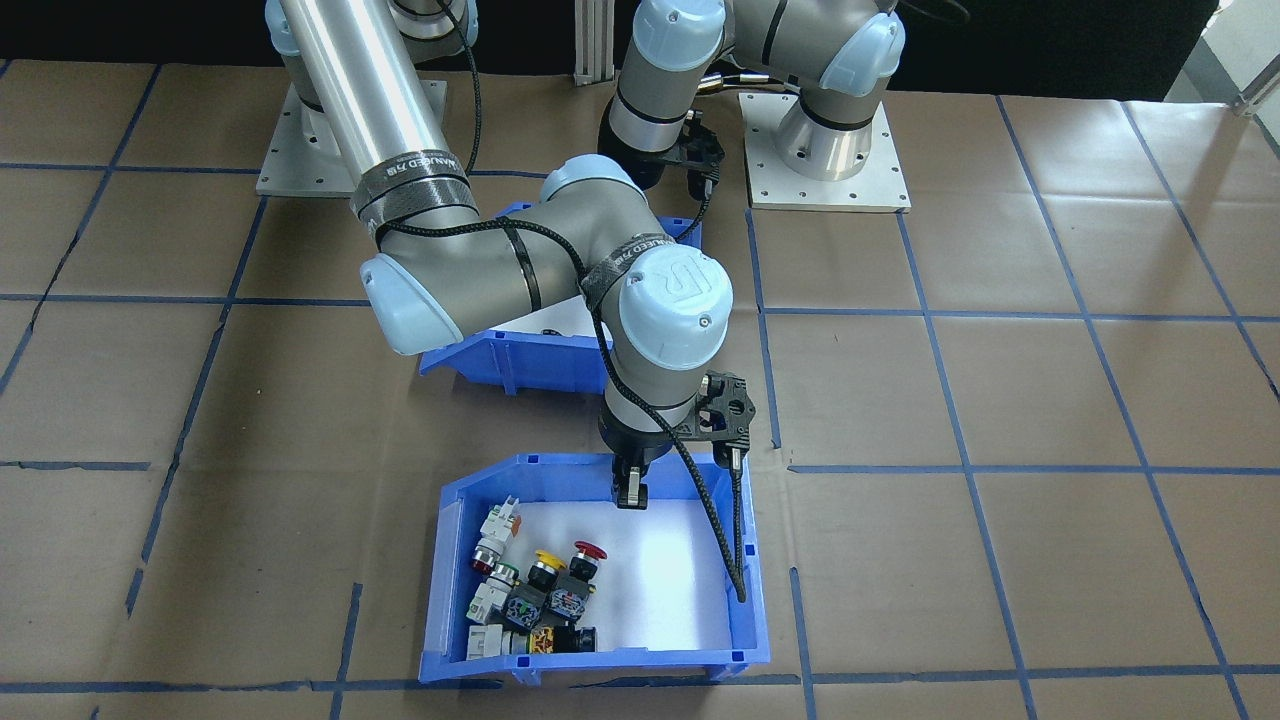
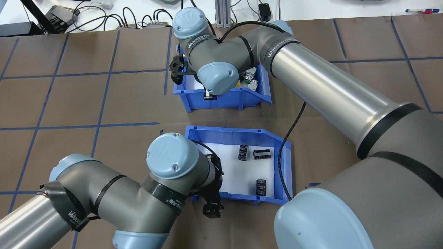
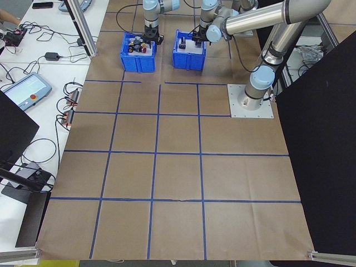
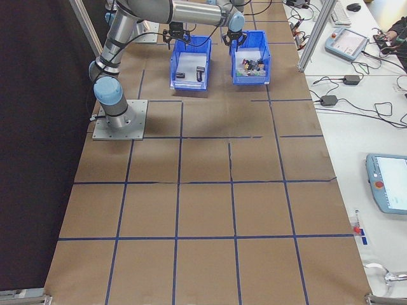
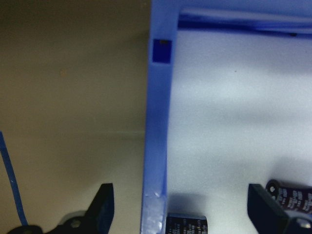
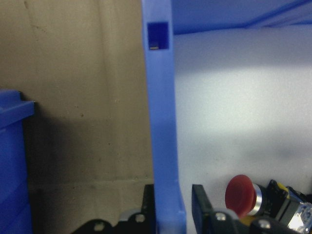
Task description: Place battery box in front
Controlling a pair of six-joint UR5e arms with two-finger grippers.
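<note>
Left jaws open astride battery box (image 2: 282, 162) wall

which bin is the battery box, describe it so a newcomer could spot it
Two blue bins sit in the middle of the brown-paper table. The battery box is the one nearer the robot's bases, its wall straddled by the left gripper. It holds three dark cylindrical batteries, while its neighbour holds colourful push-buttons.

Blue, white-floored battery box (image 2: 283, 162)
</note>
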